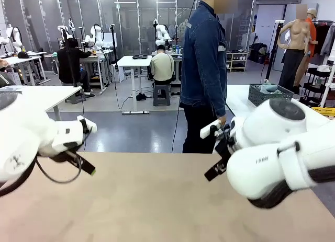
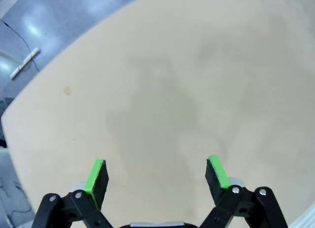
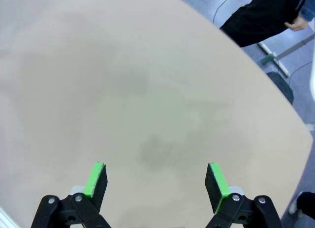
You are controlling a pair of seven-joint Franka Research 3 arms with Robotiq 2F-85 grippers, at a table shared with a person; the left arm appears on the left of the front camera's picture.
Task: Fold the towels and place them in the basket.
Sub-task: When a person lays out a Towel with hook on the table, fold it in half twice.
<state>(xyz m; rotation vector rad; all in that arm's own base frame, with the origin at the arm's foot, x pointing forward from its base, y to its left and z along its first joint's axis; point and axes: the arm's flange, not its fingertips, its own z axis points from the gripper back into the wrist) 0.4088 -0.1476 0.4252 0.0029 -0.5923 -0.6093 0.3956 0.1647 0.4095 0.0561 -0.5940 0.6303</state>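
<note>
The basket [image 1: 269,97], a pale cloth [image 1: 268,88] showing above its rim, sits on a white side table [image 1: 238,98] at far right behind the person [image 1: 204,69], while the left tool [image 2: 157,170] and right tool [image 3: 157,171] hang spread wide, gripping nothing, over the beige tabletop [image 2: 172,90].

- Our left arm [image 1: 26,140] and right arm [image 1: 282,153]: rounded white shells above the surface [image 1: 157,200].
- A black cable [image 1: 47,178] loops under our left arm.
- Our left tool [image 2: 157,171] and right tool [image 3: 156,174]: black, green pads [image 2: 94,175], silver screws.
</note>
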